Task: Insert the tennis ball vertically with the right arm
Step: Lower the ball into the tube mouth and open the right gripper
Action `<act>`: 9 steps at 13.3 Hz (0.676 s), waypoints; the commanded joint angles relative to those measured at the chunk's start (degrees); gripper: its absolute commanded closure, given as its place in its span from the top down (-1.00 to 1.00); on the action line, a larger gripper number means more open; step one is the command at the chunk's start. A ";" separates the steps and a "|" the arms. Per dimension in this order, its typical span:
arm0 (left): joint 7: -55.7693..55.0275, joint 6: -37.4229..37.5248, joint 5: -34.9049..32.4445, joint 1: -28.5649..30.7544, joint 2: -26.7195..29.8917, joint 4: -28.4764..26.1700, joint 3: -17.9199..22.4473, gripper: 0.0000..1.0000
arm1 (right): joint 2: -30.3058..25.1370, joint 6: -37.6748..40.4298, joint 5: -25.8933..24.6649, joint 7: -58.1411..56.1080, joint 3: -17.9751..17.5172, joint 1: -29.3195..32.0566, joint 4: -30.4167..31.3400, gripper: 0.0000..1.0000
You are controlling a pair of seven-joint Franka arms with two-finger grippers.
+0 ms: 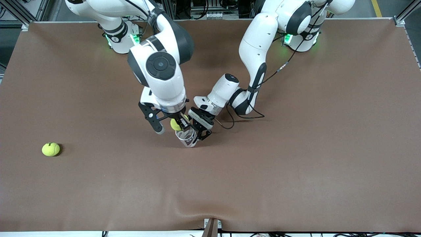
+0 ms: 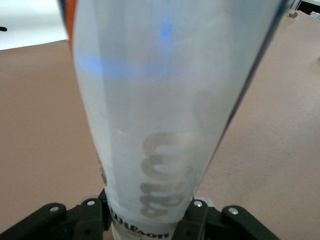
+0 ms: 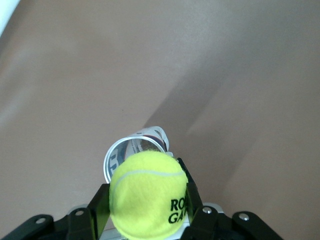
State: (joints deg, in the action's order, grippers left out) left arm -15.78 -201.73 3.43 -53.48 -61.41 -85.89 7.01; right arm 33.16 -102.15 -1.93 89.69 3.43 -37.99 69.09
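Brown table (image 1: 296,164), L gripper (image 2: 150,220) clamps Wilson tube (image 2: 160,100), R gripper (image 3: 147,212) grips ball (image 3: 148,192)

A: What covers the table (image 1: 296,164)?

B: A brown mat (image 1: 98,197), matte and plain, spread right across it. It puckers into a soft wrinkle at the middle of the edge nearest the front camera, just above a small metal bracket (image 1: 212,227).

A: And around the mat?

B: Aluminium frame posts (image 1: 406,13) stand at its corners on the robots' side. Grey floor (image 1: 365,8) shows past that edge, with a yellow line (image 1: 376,8) painted on it. Dark cables (image 1: 296,234) run along a white strip below the near edge.

A: Lighting?

B: Even, from overhead; shadows on the mat are soft.
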 commanded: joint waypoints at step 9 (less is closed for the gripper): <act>-0.40 -0.68 1.32 -0.92 -1.78 2.22 1.08 0.05 | 2.70 -2.79 -3.08 3.91 0.71 -1.39 0.08 -1.00</act>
State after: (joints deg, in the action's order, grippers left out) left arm -15.78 -201.73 3.43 -53.49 -61.43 -85.87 7.02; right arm 35.83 -104.78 -3.65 92.11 3.50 -38.60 69.17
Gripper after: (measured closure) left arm 0.471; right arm 0.352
